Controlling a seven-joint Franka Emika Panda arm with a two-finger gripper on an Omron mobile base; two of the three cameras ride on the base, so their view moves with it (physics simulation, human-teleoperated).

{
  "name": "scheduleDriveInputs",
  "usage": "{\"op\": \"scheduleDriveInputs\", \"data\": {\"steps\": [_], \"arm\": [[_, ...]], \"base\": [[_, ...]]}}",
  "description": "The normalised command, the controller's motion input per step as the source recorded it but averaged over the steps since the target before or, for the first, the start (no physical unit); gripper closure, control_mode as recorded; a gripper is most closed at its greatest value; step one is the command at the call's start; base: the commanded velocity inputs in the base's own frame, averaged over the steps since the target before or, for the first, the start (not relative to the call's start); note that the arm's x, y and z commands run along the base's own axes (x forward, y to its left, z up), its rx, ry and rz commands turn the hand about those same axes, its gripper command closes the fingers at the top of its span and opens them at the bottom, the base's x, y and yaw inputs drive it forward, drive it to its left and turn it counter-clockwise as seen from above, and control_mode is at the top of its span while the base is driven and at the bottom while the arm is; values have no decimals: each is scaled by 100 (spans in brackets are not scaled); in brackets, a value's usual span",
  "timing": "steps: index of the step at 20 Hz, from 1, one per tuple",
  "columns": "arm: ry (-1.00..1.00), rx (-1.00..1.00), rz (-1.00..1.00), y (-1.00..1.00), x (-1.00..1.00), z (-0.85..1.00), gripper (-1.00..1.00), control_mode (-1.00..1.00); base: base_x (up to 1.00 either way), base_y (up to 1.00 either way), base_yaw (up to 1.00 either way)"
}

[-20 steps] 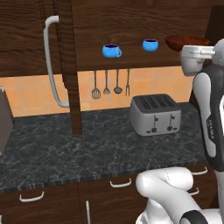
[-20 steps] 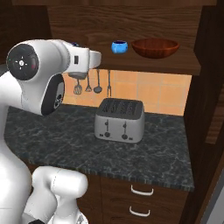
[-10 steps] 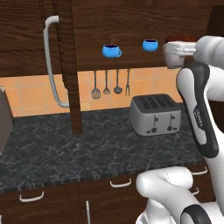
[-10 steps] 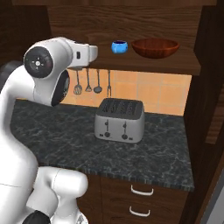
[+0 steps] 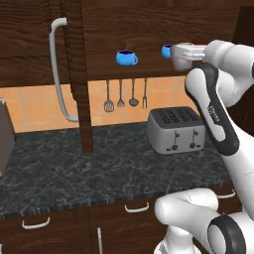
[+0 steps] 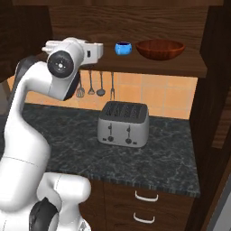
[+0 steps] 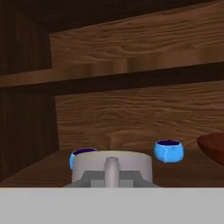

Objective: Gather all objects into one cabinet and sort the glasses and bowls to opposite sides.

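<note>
My gripper (image 7: 112,180) is shut on the handle of a grey-beige mug (image 7: 89,164), held out in front of the shelf of the dark wood cabinet (image 5: 149,20). In the left base view the mug (image 5: 181,55) hangs in front of a blue cup (image 5: 167,50), with a blue handled mug (image 5: 126,57) further left on the shelf. From the hand, one blue cup (image 7: 169,150) stands to the right and another (image 7: 78,155) peeks out behind the mug. The reddish-brown bowl (image 6: 160,48) sits at the shelf's right end beside a blue cup (image 6: 122,48).
The cabinet door (image 5: 74,74) stands open at the left with its pale curved handle (image 5: 58,69). A silver toaster (image 5: 176,130) stands on the dark stone counter (image 5: 74,168) below the shelf. Utensils (image 5: 120,94) hang on the wall under it.
The hand has moved forward toward the shelf with the mug, in the left base view from in front of the bowl to in front of the right blue cup.
</note>
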Motion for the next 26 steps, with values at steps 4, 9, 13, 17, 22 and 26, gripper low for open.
{"op": "scheduleDriveInputs", "data": {"steps": [4,9,13,17,22,26], "arm": [[3,0,7,19,69,-1,100,-100],[0,0,4,0,81,-3,100,-100],[0,0,4,11,56,-16,100,-100],[-5,0,14,4,43,-27,100,-100],[-20,0,5,0,6,-28,100,-100],[-12,1,0,0,0,-27,100,-100]], "base": [[0,0,0],[0,0,0],[0,0,0],[0,0,0],[0,0,0],[0,0,0]]}}
